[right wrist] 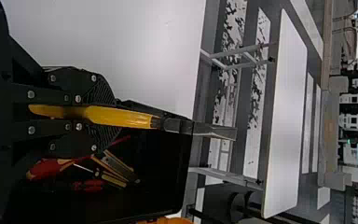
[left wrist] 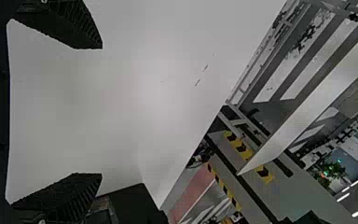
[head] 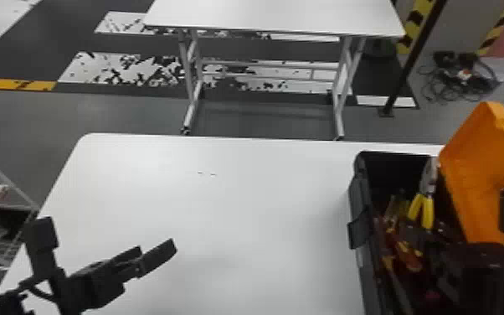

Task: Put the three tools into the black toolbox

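Step in hand: placing the pliers (right wrist: 121,117). The right gripper (right wrist: 103,115) is clenched on their yellow handles, metal nose pointing away from the fingers, over the black toolbox (head: 360,205) at the right of the table (head: 222,197). The orange lid (head: 479,167) stands open beside it. Inside there's already a red-handled screwdriver (right wrist: 51,169) and some yellow-handled tools (right wrist: 114,175), so I'd guess this is the last of the three, but can't confirm the count. Left gripper (left wrist: 101,111) is released, fingers wide apart with nothing between them, parked over the table's left part; no job for it in this step, I'd say. Next move: get the whole pliers inside the walls, lower, then let go. Watch the nose: in the right wrist view it reaches past the box's far rim, and I can't tell from here how much height it has over that edge. Might need a small pull back toward the robot before going down. Keep off the lid too. Let go low so the pliers don't bounce or hang up on the other tools, open only as far as needed, then lift straight out.
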Robot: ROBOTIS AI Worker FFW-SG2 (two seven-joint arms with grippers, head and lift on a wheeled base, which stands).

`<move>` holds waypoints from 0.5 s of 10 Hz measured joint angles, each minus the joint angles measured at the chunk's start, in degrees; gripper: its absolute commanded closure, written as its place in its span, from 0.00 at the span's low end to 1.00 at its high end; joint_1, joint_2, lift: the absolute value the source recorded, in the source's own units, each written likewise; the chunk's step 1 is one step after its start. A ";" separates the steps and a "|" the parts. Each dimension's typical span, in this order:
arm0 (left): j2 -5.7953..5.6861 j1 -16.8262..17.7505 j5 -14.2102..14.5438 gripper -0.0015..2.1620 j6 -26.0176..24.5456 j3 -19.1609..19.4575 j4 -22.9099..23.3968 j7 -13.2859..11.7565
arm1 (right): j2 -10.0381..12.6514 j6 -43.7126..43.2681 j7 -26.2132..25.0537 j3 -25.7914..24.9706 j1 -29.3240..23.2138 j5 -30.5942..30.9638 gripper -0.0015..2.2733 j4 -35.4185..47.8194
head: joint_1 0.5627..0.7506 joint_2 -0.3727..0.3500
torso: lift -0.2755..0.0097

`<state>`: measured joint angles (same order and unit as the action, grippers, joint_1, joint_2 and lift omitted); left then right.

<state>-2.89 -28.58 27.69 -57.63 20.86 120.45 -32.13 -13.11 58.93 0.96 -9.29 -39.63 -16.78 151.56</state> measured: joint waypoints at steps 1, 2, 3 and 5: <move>-0.43 -0.18 0.00 0.01 0.01 -0.37 0.26 -0.05 | 0.01 -4.52 2.29 -0.60 0.02 0.62 0.99 -3.34 | 0.70 0.43 | 0.79; -0.59 -0.55 0.00 0.01 0.01 -0.58 0.76 0.01 | 0.01 -7.90 3.97 -0.90 0.32 0.85 0.83 -7.02 | 0.70 0.42 | 0.79; -0.62 -0.87 0.00 0.01 0.01 -0.78 1.19 0.16 | 0.01 -10.57 5.03 -0.75 0.85 1.00 0.41 -10.42 | 0.70 0.41 | 0.79; -0.64 -1.08 -0.32 0.01 0.01 -1.39 1.58 0.57 | 0.06 -16.21 8.07 -0.16 1.53 0.94 0.00 -16.33 | 0.70 0.40 | 0.79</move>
<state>-3.53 -29.66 27.37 -57.62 19.48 122.04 -31.55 -13.05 42.71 9.03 -9.45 -38.10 -15.85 135.23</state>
